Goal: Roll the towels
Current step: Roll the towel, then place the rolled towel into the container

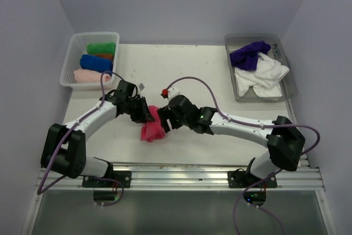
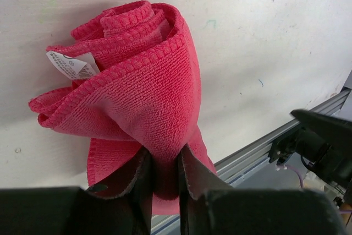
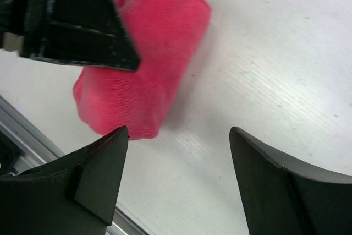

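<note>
Where the desk [image 1: 192,64] runs white and bare through its middle, you have both arms reaching inward from the near edge: left arm [image 1: 88,116], right arm [image 1: 242,125], wrists almost meeting.

Far right corner: grey tray [image 1: 254,37], holding a white towel [image 1: 261,75] in a loose heap and a purple towel [image 1: 248,54] crumpled at its far end.

Far left corner: white lattice basket [image 1: 70,64]. Four rolls lie side by side in it, far to near: green towel [image 1: 102,48], orange towel [image 1: 107,56], blue towel [image 1: 96,63], pale pink towel [image 1: 91,75].

Hot pink towel [image 1: 153,130] sits on the desk close to the near edge, left of centre, between the two wrists. It is loosely rolled; your left wrist view shows the spiral of layers at its far end.

Left gripper [image 2: 165,155]: clamped on a fold of the hot pink towel, cloth squeezed between the two dark fingers.

Right gripper [image 3: 179,133]: jaws spread wide, nothing between them but bare desk. The hot pink towel lies just beyond its left finger, apart from it.

White label [image 2: 71,64]: sticks out of the roll's left side, print too small to read.
</note>
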`<state>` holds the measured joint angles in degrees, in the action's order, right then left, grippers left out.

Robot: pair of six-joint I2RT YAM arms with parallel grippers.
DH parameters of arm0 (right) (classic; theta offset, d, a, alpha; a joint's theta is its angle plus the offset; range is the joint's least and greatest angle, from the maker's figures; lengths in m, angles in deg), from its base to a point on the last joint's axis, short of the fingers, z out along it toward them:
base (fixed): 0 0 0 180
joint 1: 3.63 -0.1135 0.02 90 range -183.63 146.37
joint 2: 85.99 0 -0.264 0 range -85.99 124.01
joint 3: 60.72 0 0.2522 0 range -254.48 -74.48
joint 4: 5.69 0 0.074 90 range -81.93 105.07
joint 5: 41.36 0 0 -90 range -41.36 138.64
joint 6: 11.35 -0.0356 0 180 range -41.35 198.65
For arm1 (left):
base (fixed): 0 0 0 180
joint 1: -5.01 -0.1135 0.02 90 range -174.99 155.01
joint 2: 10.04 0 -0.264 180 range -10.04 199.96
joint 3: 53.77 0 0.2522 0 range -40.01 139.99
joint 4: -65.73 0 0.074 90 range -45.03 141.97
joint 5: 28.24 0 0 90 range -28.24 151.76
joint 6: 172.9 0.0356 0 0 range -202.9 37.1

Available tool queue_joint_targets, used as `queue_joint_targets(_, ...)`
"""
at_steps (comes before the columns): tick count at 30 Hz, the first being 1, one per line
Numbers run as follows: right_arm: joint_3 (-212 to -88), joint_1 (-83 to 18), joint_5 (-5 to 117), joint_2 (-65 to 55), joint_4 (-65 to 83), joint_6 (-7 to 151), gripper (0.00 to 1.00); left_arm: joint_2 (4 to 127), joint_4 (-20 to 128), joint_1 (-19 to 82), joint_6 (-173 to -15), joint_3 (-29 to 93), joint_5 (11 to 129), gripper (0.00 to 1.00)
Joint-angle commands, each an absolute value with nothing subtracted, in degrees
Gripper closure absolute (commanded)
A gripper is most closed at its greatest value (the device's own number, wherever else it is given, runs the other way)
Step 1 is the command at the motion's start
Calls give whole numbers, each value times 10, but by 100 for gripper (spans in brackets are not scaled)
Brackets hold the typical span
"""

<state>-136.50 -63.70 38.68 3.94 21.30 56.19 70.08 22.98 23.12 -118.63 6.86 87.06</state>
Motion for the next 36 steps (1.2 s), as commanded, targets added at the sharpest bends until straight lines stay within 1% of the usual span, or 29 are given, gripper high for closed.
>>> queue_joint_targets(1,-1332,-608,347,-33,217,531,22,680,221,229,-1169,102,873,83)
queue_joint_targets(7,-1292,-548,326,-94,245,500,22,685,213,229,-1168,121,871,84)
queue_joint_targets(10,-1273,-524,327,-122,256,489,22,691,199,225,-1168,154,859,85)
queue_joint_targets(16,-1250,-514,319,-159,275,481,22,706,175,194,-1178,267,822,85)
queue_joint_targets(17,-1246,-514,319,-163,273,479,22,711,175,186,-1181,305,828,85)
queue_joint_targets(23,-1227,-514,322,-183,275,471,22,765,165,85,-1194,464,822,83)
queue_joint_targets(25,-1226,-514,323,-190,279,472,23,791,163,28,-1204,494,829,83)
queue_joint_targets(26,-1227,-514,322,-194,283,473,23,798,172,9,-1210,509,851,82)
queue_joint_targets(27,-1229,-514,324,-195,286,474,23,805,178,-29,-1216,516,866,82)
queue_joint_targets(30,-1237,-514,335,-195,293,474,23,829,216,-100,-1249,524,908,82)
queue_joint_targets(33,-1246,-514,353,-179,285,467,23,849,269,-144,-1287,514,931,81)
queue_joint_targets(36,-1248,-514,369,-160,271,454,23,879,320,-168,-1323,512,937,81)
